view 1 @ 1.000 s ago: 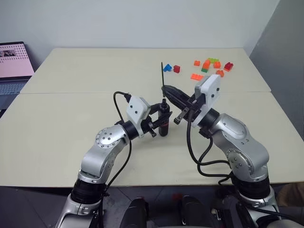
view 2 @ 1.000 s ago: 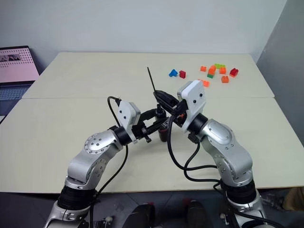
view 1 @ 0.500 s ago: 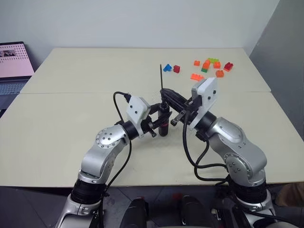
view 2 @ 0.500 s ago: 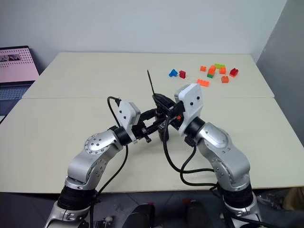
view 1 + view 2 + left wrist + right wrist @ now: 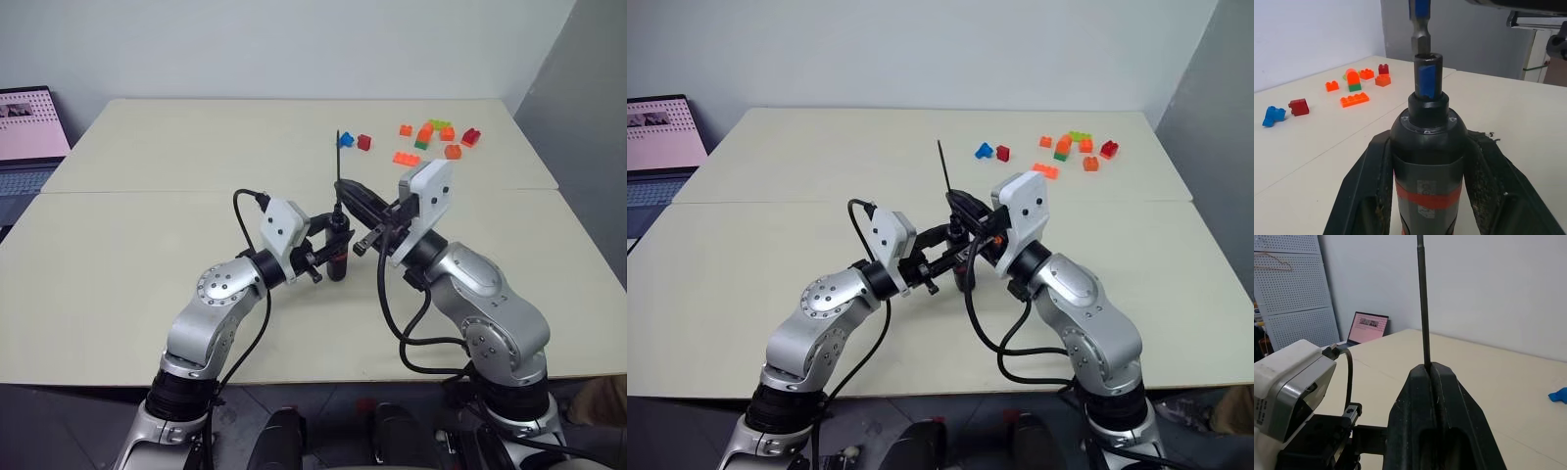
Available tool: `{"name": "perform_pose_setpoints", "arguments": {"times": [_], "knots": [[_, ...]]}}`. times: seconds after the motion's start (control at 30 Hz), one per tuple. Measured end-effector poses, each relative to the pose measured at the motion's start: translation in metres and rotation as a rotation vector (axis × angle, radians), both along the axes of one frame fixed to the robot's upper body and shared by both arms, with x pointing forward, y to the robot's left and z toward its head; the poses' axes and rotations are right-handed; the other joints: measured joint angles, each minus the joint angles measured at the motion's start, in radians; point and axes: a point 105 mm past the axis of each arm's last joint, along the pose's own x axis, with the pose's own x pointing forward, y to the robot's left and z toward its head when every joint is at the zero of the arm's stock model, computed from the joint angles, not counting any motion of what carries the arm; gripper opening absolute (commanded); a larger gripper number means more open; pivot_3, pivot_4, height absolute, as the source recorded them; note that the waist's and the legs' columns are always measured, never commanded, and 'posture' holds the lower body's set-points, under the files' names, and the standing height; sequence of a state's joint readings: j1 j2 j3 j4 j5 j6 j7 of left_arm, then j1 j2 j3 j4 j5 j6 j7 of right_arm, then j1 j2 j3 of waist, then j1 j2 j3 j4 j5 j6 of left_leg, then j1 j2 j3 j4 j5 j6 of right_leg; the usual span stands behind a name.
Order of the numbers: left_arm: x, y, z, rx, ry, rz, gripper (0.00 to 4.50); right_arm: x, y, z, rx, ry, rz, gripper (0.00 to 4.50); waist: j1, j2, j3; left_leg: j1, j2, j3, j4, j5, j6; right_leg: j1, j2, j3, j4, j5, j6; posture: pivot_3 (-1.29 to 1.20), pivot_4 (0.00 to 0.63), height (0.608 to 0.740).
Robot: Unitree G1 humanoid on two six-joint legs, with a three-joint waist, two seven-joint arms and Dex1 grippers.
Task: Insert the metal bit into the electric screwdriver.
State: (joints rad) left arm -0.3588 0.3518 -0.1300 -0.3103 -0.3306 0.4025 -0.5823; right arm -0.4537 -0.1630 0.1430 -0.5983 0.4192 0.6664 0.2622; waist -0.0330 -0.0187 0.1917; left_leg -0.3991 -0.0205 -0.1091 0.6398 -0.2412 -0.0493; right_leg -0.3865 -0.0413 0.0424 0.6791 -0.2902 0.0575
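Left gripper at frame centre, jaws clamped on the electric screwdriver, held upright with socket facing up to receive the bit. Right gripper just beside it, jaws pinched shut on the metal bit, lower hex end seemingly at the socket mouth in the left wrist view, rod aligned above for a straight push down. Toy bricks scattered upper right on the worktop, laptop at far left, both well apart. Nothing blocking the insertion.
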Motion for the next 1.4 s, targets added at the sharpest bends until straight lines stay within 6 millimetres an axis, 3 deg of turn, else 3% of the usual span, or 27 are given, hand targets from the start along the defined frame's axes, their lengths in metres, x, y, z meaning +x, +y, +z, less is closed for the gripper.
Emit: {"name": "perform_pose_setpoints", "arguments": {"times": [1.4], "knots": [[-0.0016,0.0003,0.0003,0.009,-0.005,-0.015,1.65,-0.0043,0.0018,-0.0022,0.014,0.031,0.008,0.00,0.000,0.000,0.000,0.000,0.000,0.000,-0.003,0.000,0.000,-0.001,0.000,0.000,-0.001,0.000,0.000,0.00,0.150,0.740]]}}
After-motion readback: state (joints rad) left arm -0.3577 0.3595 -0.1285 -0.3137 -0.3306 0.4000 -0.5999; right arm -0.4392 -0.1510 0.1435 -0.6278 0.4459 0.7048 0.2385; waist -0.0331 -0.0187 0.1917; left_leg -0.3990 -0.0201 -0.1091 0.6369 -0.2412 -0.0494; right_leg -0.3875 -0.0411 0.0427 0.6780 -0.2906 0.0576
